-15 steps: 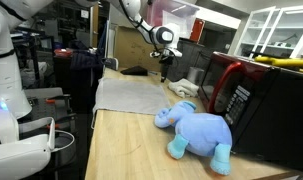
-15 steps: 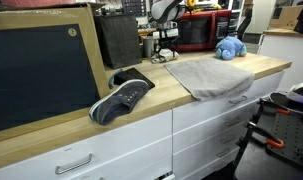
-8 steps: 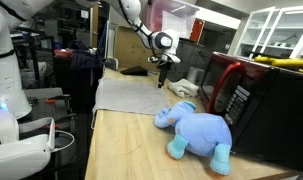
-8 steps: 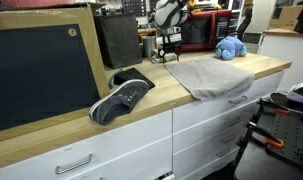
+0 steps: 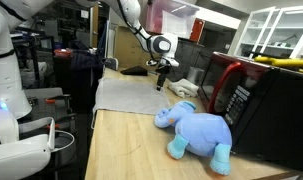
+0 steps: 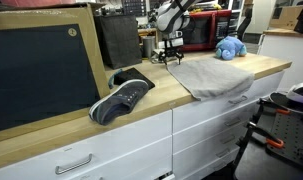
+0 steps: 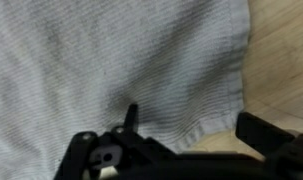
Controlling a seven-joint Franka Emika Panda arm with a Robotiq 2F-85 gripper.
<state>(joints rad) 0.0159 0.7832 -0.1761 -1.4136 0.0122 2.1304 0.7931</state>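
The tool (image 5: pixel 162 84) stands wide open and empty, pointing down over the far edge of a grey cloth (image 5: pixel 126 96) spread flat on the wooden table (image 5: pixel 131 152). In the wrist view one finger (image 7: pixel 130 116) hangs over the cloth (image 7: pixel 111 60) and the other over bare wood (image 7: pixel 283 60). Whether they touch the cloth cannot be told. In an exterior view a blue plush elephant (image 5: pixel 197 131) lies nearer on the table, to the right of the cloth, beside a red microwave (image 5: pixel 236 90). A dark shoe (image 6: pixel 121 100) lies well apart from the tool (image 6: pixel 169 58).
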